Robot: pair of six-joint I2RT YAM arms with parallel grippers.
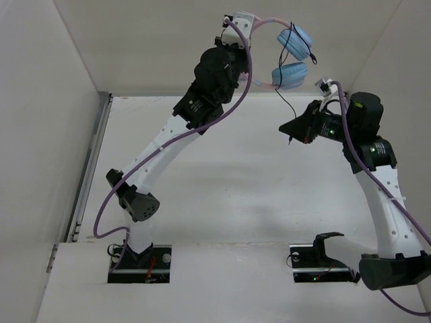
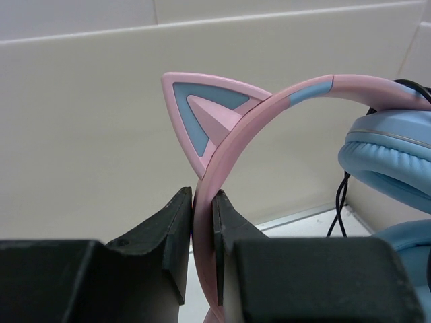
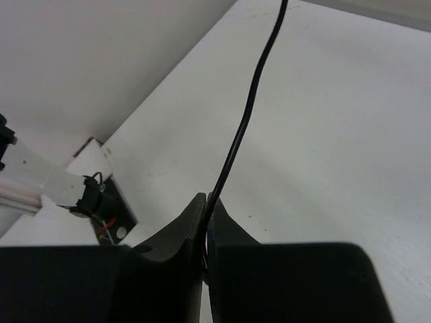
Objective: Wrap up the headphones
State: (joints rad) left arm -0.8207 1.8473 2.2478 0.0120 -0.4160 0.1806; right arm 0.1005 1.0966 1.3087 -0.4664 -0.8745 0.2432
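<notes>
The headphones [image 1: 291, 57] hang in the air near the back wall, pink headband [image 2: 232, 145] with a cat ear and light blue ear cups [image 2: 390, 158]. My left gripper [image 2: 202, 208] is shut on the headband just below the cat ear, seen high up in the top view as left gripper [image 1: 232, 33]. A thin black cable [image 1: 288, 108] drops from the cups to my right gripper [image 1: 291, 131]. In the right wrist view the cable [image 3: 246, 121] runs into the shut right gripper [image 3: 207, 205], pinched between its fingers above the table.
White walls close in the table [image 1: 236, 195] at the back and both sides. A metal rail [image 1: 94, 168] runs along the left edge. Purple arm cables [image 1: 135, 182] loop beside the left arm. Both arm bases sit at the near edge.
</notes>
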